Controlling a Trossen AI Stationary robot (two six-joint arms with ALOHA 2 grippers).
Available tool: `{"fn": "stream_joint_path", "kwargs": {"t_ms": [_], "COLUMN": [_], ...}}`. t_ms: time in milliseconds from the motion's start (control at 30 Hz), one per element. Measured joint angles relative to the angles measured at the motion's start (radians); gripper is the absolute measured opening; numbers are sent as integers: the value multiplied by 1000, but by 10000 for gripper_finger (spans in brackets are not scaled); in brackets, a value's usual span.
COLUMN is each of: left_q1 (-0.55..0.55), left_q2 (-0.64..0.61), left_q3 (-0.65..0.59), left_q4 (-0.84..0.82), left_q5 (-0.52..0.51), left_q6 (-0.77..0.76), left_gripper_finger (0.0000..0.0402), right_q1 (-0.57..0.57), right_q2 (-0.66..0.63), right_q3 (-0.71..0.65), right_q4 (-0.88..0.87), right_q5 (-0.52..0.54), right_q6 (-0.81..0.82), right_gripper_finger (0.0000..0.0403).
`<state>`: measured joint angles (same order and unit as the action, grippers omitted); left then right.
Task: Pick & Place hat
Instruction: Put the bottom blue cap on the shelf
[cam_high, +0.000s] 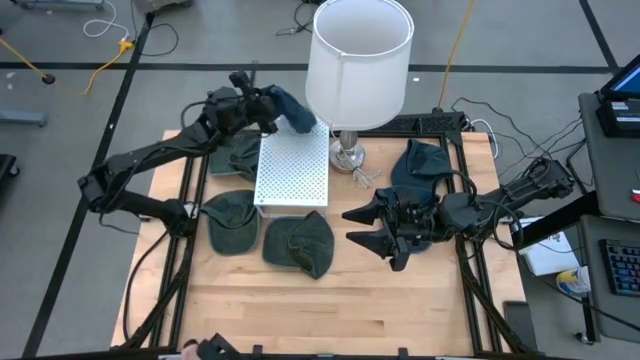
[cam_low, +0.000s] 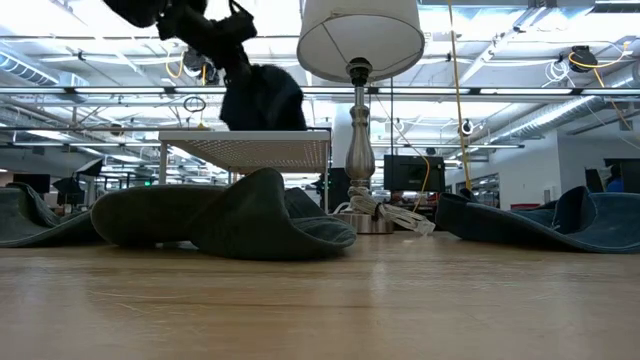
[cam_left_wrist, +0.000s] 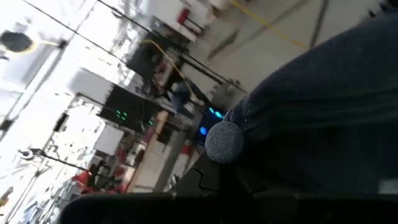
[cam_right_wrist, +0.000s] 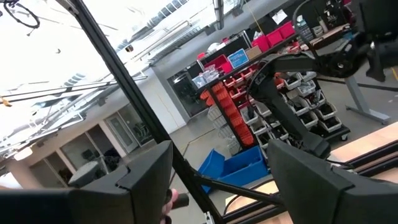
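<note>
The left gripper (cam_high: 272, 108), upper left of the frame, pinches a blue hat (cam_high: 296, 112) and holds it over the white rack (cam_high: 293, 168), probably to place it there; the right gripper (cam_high: 375, 228), fingers spread, waits at right of centre.

Lamp (cam_high: 357, 60) behind perforated stand (cam_high: 292, 166); hats (cam_high: 265, 236) in front, another hat (cam_high: 420, 165) to its right.

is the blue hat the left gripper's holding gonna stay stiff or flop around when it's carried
Probably floppy: the blue hat droops in a soft bunch below the left gripper, over the white rack. It looks light, since a pinch at one edge holds it. It likely won't roll; the hats on the table lie slumped flat.
</note>
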<state>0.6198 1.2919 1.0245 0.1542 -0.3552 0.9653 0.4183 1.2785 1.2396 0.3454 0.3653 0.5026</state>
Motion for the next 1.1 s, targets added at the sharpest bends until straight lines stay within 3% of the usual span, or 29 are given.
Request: {"fn": "stream_joint_path", "kwargs": {"t_ms": [600, 1100], "left_q1": [-138, -243], "left_q2": [47, 96], "left_q3": [-1, 1], "left_q4": [-218, -302], "left_q5": [-123, -198], "left_q6": [-192, -315], "left_gripper_finger": [2, 9], "right_q1": [0, 0], "right_q2": [0, 0], "right_q3": [0, 0], "right_q4": [0, 0], "right_q5": [-1, -2], "right_q6": [-29, -44], "right_gripper_finger": [256, 256]}}
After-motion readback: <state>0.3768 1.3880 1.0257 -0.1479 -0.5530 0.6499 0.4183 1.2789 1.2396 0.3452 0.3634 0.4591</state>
